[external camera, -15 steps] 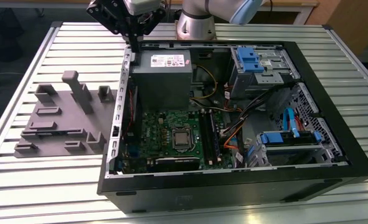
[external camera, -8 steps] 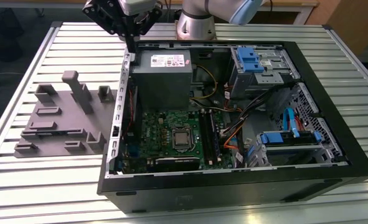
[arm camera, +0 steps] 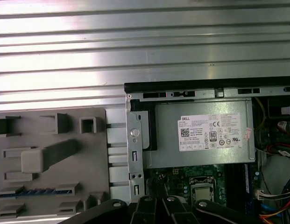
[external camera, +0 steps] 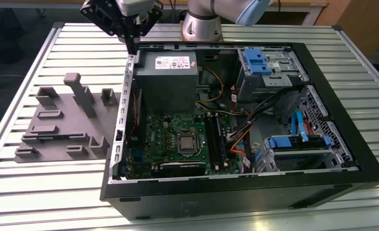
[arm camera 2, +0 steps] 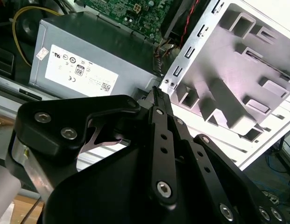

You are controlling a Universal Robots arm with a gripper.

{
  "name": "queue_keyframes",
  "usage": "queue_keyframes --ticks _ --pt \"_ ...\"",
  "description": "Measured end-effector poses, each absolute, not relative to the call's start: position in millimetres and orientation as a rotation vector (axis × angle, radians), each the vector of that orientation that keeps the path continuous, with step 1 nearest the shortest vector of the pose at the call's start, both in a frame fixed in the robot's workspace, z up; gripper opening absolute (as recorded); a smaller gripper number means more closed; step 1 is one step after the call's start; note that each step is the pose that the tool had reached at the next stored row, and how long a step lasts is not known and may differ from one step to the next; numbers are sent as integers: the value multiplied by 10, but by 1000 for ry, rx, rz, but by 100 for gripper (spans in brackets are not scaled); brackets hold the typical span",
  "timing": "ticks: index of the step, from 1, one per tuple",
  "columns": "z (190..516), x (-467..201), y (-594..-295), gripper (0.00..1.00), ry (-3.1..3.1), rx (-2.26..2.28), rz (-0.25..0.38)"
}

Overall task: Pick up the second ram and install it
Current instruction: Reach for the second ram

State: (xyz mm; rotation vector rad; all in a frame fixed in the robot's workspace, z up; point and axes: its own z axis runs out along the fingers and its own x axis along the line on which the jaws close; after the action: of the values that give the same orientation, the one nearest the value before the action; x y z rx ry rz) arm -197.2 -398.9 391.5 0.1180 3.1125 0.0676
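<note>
gripper (external camera: 133,47) pinched shut and empty just above the case wall (external camera: 126,96), might clip it heading to the second ram (arm camera: 35,192) nearby

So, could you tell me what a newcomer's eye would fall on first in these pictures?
The open black computer case dominates the slatted table, its green motherboard and grey power supply exposed. The gripper hangs shut above the case's edge next to the power supply. In the first wrist view, the second ram lies slotted in the grey fixture beside the case.
</note>
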Motion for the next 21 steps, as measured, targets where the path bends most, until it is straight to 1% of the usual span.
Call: queue_keyframes --ticks 21 --pt "3910 -2195 -3989 11 3113 118 68"
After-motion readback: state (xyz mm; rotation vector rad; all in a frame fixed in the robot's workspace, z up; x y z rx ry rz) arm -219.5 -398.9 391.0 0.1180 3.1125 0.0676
